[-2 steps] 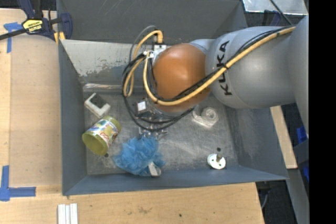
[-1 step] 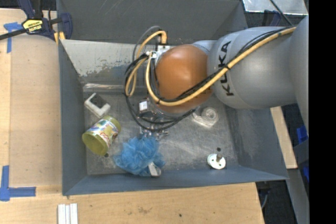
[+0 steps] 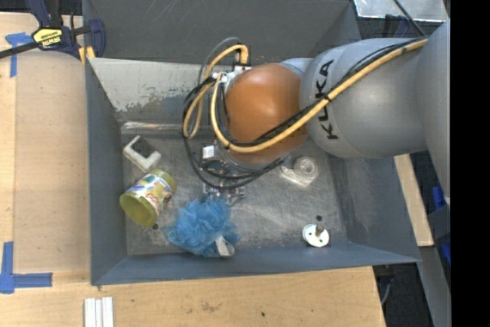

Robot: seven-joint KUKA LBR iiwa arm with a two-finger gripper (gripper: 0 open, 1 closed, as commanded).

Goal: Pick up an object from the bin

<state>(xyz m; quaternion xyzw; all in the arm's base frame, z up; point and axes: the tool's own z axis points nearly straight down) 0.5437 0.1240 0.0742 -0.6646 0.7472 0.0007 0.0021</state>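
The end effector (image 3: 223, 191) hangs low in the bin (image 3: 103, 165), just above a fluffy blue ball (image 3: 200, 226) by the front wall; I cannot tell whether it is apart or together, and this looks like the approach, which would next call for lowering and closing.

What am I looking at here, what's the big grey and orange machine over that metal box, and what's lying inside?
That is a grey robot arm with an orange dome-shaped cover at its wrist, reaching in from the right. One camera looks down on a grey metal bin from above, slightly sideways. The arm's grasping tool hangs under the cover, close above a fluffy blue puff near the front wall. To its left in the picture lie a yellow-green printed cup on its side and a small white plastic block; to its right, a clear round piece and a small white disc with a stub. Whether the tool holds anything cannot be told.
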